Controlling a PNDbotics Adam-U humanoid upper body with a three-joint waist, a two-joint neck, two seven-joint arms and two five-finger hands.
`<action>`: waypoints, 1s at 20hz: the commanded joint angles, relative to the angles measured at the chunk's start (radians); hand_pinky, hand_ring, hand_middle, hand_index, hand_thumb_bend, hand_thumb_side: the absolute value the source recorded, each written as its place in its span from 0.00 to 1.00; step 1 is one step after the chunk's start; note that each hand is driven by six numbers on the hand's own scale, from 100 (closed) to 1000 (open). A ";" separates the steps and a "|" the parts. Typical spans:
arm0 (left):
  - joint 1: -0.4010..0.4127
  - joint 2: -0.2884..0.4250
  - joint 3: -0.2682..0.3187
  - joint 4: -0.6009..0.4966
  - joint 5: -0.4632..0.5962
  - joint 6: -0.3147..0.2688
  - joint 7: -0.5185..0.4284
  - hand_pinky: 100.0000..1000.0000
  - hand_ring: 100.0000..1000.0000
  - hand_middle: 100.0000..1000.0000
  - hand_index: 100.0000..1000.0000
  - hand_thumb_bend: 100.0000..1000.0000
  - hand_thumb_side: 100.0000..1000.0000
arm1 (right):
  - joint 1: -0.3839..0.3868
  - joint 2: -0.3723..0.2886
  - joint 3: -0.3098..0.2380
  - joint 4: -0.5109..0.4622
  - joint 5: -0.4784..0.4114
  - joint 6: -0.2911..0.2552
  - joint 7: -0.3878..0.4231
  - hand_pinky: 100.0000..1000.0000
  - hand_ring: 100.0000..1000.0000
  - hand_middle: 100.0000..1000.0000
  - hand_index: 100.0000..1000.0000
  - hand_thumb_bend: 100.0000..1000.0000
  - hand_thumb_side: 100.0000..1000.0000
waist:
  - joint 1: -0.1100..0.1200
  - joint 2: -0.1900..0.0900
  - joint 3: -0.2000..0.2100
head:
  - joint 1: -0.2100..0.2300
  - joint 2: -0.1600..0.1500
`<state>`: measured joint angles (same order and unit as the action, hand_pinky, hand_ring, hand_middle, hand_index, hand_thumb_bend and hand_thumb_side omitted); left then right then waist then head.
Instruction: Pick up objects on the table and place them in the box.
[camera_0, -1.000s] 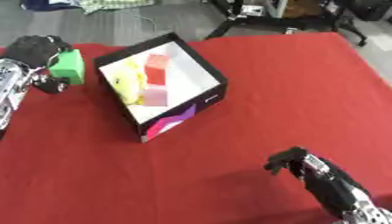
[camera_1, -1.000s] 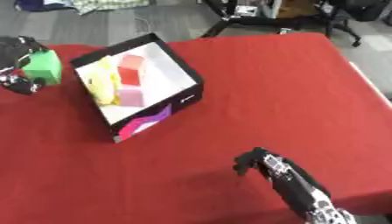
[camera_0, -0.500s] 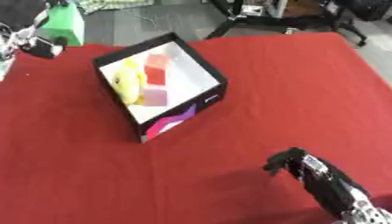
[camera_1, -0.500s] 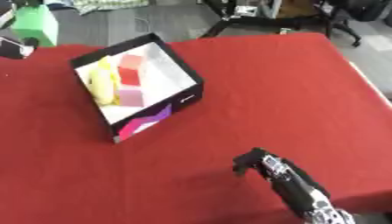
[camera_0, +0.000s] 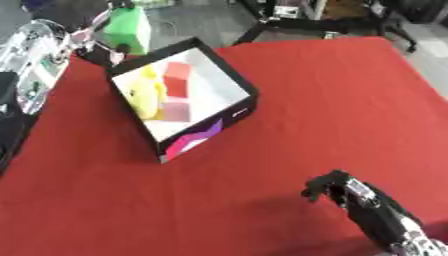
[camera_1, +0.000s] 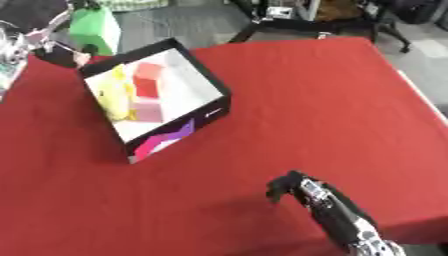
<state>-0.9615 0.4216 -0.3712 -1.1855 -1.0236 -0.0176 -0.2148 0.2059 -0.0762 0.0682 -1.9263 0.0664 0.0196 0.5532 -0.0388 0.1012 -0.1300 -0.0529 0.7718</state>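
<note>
The robot's left hand grips a bright green block just beyond the far left corner of the open black cardboard box, which already holds yellow, red and pink items. The right hand hovers curled and empty above the red-covered table; no other loose objects show.

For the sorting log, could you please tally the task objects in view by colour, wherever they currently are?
Green: 1, the green block held by the left hand above the box
Yellow: 1, the yellow toy in the box
Red: 1, the red block in the box
Pink: 1, the pink block in the box
Total: 4
</note>
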 joint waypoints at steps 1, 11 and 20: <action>-0.030 -0.015 -0.015 -0.024 0.022 -0.010 0.009 0.71 0.48 0.47 0.69 0.00 0.03 | -0.008 -0.013 0.001 -0.011 -0.004 0.000 0.002 1.00 0.72 0.46 0.67 0.00 1.00 | -0.010 -0.007 -0.004 | 0.005 -0.002; -0.016 -0.026 -0.035 -0.015 -0.015 -0.047 -0.073 0.79 0.72 0.76 0.95 0.36 0.74 | -0.007 -0.013 0.000 -0.011 -0.002 0.000 0.002 1.00 0.72 0.46 0.67 0.00 1.00 | -0.009 -0.003 -0.007 | 0.001 -0.002; 0.002 -0.003 -0.014 -0.027 0.007 -0.015 0.020 0.81 0.74 0.79 0.95 0.38 0.83 | -0.006 -0.012 -0.002 -0.011 0.001 -0.001 0.000 1.00 0.72 0.46 0.67 0.00 1.00 | -0.008 -0.001 -0.010 | -0.003 -0.002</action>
<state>-0.9425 0.3938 -0.4010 -1.1915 -1.0259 -0.0376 -0.2088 0.2029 -0.0762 0.0682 -1.9262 0.0657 0.0185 0.5541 -0.0388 0.1013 -0.1381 -0.0539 0.7718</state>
